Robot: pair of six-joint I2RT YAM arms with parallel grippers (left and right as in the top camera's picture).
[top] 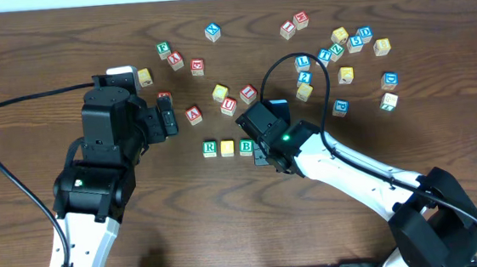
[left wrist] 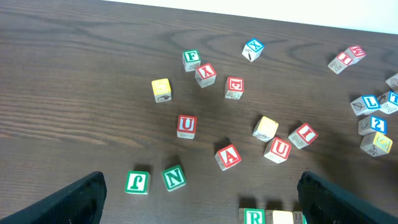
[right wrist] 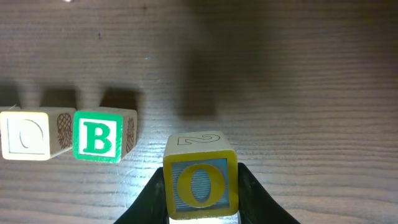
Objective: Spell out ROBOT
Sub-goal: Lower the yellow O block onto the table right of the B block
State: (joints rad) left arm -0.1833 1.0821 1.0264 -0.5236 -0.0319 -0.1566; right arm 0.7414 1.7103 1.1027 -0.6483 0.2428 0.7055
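Note:
A row of three blocks lies mid-table: green R (top: 210, 148), yellow O (top: 228, 148) and green B (top: 246, 146). In the right wrist view the B (right wrist: 98, 138) sits left of the jaws, with the pale O block (right wrist: 25, 134) beside it. My right gripper (right wrist: 200, 186) is shut on a yellow-and-blue O block (right wrist: 200, 184), held just right of the B; overhead the gripper (top: 266, 155) hides that block. My left gripper (left wrist: 199, 196) is open and empty, above the table left of the row; the R (left wrist: 253, 216) shows at its lower edge.
Many loose letter blocks are scattered across the far half: U (left wrist: 186, 125), A (left wrist: 228, 156), N (left wrist: 173, 177), J (left wrist: 137, 182), F (left wrist: 191, 59), and a cluster at the back right (top: 359, 43). A red U block (top: 248, 93) lies behind the row.

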